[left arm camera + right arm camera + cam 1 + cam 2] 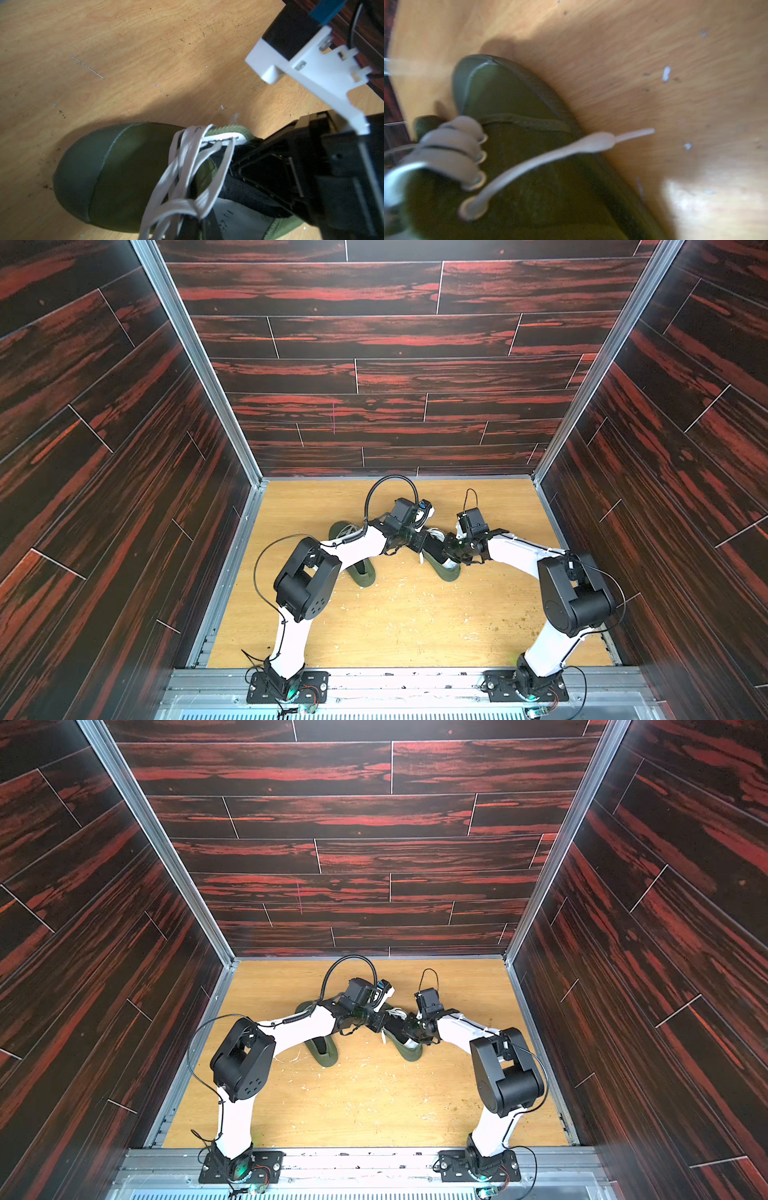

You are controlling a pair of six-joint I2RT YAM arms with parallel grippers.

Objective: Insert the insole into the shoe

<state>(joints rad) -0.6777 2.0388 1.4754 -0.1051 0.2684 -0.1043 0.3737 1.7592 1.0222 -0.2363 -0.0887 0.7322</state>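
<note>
Under our closed left claw (422, 542) we press the black fabric insole (243, 193) into the olive canvas shoe (116, 172); opposite, our right claw (453, 551) likely braces it, opening unclear.

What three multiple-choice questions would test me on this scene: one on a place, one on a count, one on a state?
1. Where are the left gripper and right gripper?
A. together at the shoe on the robot's right
B. raised high in the air
C. far apart

2. How many green shoes are on the table?
A. one
B. two
C. four

3. How are the white laces?
A. tied in a bow
B. loose
C. taken out

Answers: 1 A, both arms converge on that shoe in both top views; 2 B, a second shoe lies to the robot's left of it; 3 B, a lace end lies free across the shoe's side in the right wrist view.
</note>
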